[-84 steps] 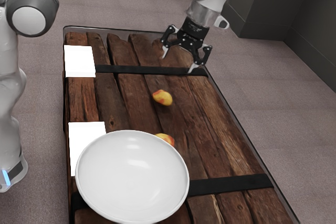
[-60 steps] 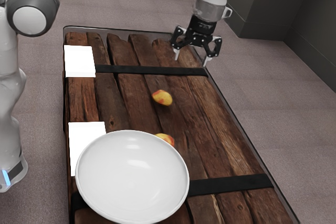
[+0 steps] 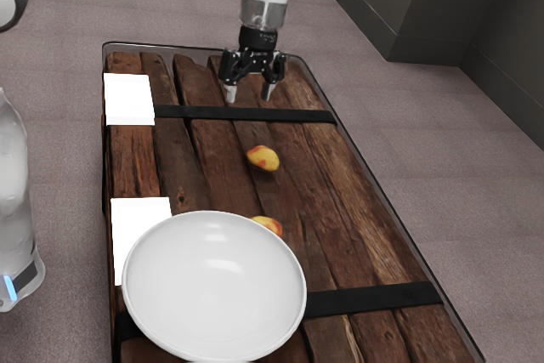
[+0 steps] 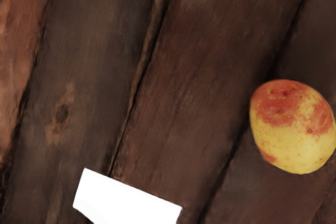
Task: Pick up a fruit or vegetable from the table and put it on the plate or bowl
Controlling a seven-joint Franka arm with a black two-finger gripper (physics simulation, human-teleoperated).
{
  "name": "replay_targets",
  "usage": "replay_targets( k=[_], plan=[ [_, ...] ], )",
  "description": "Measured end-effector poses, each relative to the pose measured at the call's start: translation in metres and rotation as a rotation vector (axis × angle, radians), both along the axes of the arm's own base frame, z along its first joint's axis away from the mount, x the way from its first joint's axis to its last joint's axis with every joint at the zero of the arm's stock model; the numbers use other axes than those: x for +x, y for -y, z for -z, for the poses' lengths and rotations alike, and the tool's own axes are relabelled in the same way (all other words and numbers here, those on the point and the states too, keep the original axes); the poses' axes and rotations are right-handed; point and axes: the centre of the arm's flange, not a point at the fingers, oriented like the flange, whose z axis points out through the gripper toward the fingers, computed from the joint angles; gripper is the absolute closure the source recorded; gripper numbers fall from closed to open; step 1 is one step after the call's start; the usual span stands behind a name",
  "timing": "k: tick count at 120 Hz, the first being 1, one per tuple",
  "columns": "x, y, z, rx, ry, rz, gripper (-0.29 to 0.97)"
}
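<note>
Table [image 3: 340,184]: dark, rough wooden planks, crossed by a near black strap [image 3: 374,297] and a far black strap [image 3: 246,114], stood on a grey-brown floor.
Plate [image 3: 212,286]: white and round, it sat at the table's near end and held nothing.
Near white sheet [image 3: 136,218]: it lay flat by the edge on the exterior view's left, with the plate's rim over its near part.
Near fruit [image 3: 269,226]: yellow with a red blush, it lay on the wood right against the plate's far rim, partly hidden by it.
Middle fruit [image 3: 263,158]: same colouring, it lay alone on the planks between the plate and the far strap.
Far white sheet [image 3: 128,98]: it lay at the far corner on the exterior view's left.
Gripper [image 3: 250,98]: it hung above the table's far end, pointing down, fingers spread apart and holding nothing.
Wrist view: a yellow-red fruit [image 4: 292,127] rested on the planks, near a white corner [image 4: 126,205]; which fruit could not be told.
Background: dark cabinets stood beyond the table.
</note>
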Motion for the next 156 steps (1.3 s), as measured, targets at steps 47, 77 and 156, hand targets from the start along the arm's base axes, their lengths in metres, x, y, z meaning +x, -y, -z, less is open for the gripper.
replay_targets(
  k=[47,77,156],
  plan=[
    [0.001,0.027,0.058,-0.036,0.002,-0.187,0.00],
    [0.000,0.027,0.077,-0.029,0.022,-0.307,0.00],
    [0.052,-0.028,0.109,0.002,0.038,-0.431,0.00]
  ],
)
